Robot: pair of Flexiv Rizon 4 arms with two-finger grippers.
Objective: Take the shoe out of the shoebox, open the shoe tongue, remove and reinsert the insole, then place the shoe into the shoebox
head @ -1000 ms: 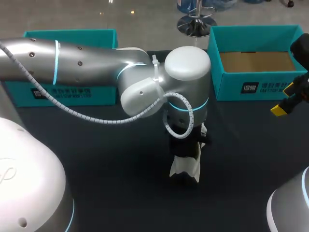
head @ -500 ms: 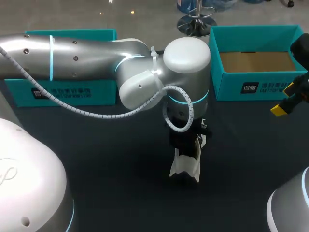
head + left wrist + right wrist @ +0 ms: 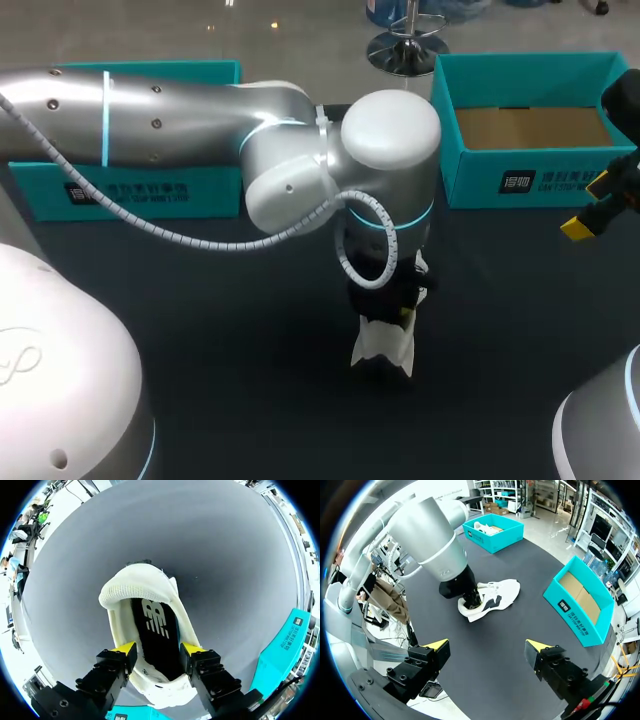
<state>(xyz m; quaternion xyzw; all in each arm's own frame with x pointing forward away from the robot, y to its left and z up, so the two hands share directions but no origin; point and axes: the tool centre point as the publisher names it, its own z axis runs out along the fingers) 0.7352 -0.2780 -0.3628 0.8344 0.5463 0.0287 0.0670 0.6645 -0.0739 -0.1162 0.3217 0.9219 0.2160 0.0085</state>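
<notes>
A white shoe (image 3: 385,345) lies on the dark table near the middle, also seen ahead of my right gripper (image 3: 492,597). My left arm's wrist (image 3: 390,180) hangs right over it and hides the toe. In the left wrist view the shoe (image 3: 145,587) shows its mouth, with a black insole (image 3: 155,635) lying flat inside. My left gripper (image 3: 159,652) is open, its yellow fingertips (image 3: 125,649) standing on either side of the insole near the front of the shoe's mouth. My right gripper (image 3: 487,647) is open and holds nothing, at the table's right edge (image 3: 590,215).
An open teal shoebox (image 3: 530,130) with a bare cardboard floor stands at the back right, seen also in the right wrist view (image 3: 580,600). A second teal box (image 3: 140,190) stands at the back left, with something white inside (image 3: 490,529).
My left arm's wrist has shifted slightly over the shoe. The shoe stays where it was. The right arm has not moved.
</notes>
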